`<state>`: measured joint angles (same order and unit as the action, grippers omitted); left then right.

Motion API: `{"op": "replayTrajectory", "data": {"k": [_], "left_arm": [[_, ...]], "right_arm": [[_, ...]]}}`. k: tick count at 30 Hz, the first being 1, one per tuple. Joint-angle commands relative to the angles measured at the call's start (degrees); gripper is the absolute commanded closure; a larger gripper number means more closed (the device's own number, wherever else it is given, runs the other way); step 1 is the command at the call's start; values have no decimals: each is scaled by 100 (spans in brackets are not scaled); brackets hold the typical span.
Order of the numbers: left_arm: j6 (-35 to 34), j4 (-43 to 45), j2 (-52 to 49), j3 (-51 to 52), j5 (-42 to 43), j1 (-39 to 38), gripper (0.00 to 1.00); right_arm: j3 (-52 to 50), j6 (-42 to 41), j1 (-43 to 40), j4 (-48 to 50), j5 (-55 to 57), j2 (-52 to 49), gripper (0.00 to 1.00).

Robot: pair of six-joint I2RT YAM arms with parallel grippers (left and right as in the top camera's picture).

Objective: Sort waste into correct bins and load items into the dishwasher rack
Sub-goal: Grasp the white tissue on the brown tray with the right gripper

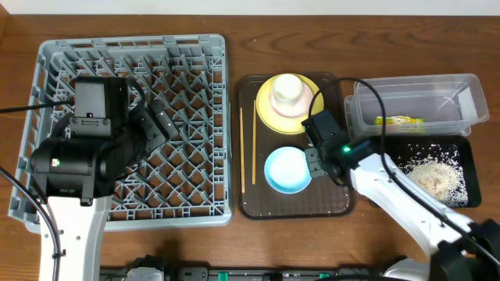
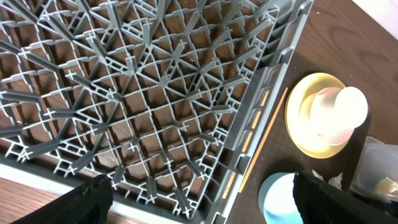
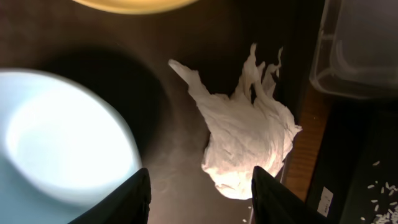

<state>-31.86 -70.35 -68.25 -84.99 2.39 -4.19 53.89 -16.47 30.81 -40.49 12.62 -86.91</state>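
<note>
On the brown serving tray (image 1: 297, 204) lie a yellow plate (image 1: 269, 113) with a pale cup (image 1: 287, 90) on it, a light-blue bowl (image 1: 287, 170) and chopsticks (image 1: 252, 148). My right gripper (image 1: 316, 160) hangs low over the tray's right side, open. In the right wrist view the crumpled white napkin (image 3: 249, 137) lies on the tray, its lower end between the fingers, close to the right one (image 3: 280, 199); right gripper (image 3: 202, 199). The napkin is hidden in the overhead view. My left gripper (image 1: 160, 117) stands wide open and empty over the grey dishwasher rack (image 1: 133, 43).
The clear tub (image 1: 414, 90) at the back right holds a green-and-yellow wrapper (image 1: 398, 121). In front of it the black tray (image 1: 461, 148) holds a heap of rice (image 1: 433, 176) and scattered grains. The left wrist view shows the rack's edge (image 2: 249, 140), the chopsticks (image 2: 264, 140) and the plate (image 2: 317, 143).
</note>
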Motion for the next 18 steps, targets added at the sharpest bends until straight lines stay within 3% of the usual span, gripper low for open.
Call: {"op": "replayTrajectory", "data": {"k": [1,18], "left_arm": [[31,-9,-22,-26,-50,26,6],[33,-9,-22,-26,-50,26,6]], "right_arm": [[-50,94,-173,2,310,-256,48],[-50,87,-461,103,350,-697,44]]}}
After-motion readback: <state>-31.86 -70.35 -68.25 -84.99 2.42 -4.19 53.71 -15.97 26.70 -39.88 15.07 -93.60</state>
